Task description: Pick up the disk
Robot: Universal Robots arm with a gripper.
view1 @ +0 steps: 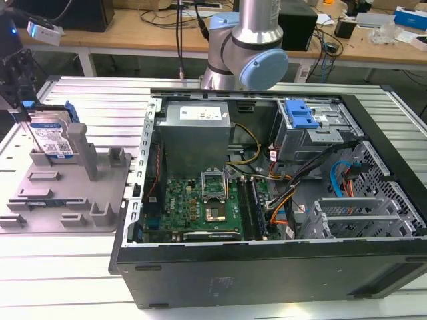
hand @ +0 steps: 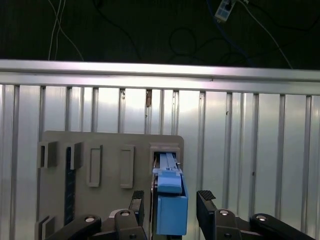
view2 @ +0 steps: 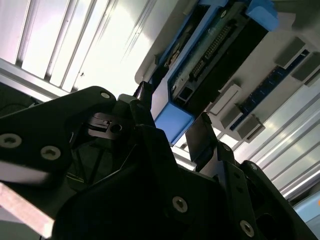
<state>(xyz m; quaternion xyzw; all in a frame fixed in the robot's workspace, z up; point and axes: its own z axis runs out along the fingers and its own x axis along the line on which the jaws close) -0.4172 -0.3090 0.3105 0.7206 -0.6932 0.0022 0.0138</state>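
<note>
The disk (view1: 51,137), a silver drive with a blue-and-white label and blue side rails, stands on edge in a slot of the grey fixture (view1: 67,193) at the exterior view's left. My gripper (view1: 22,100) hangs right over the disk's upper end. In the first wrist view the gripper (hand: 170,199) is open, its black fingers (hand: 205,200) on either side of the disk's blue rail (hand: 171,210), with a narrow gap on each side. The second wrist view shows the gripper (view2: 172,117) around the blue corner of the disk (view2: 172,124), and the drive's connector edge (view2: 215,45) runs away beyond it.
An open computer case (view1: 267,200) with motherboard, power supply and a blue drive-cage bracket (view1: 299,115) fills the table's middle and right. The arm's base (view1: 243,60) stands behind it. The fixture has upright posts (view1: 79,143) beside the disk. A ribbed metal table top (hand: 250,150) lies all around.
</note>
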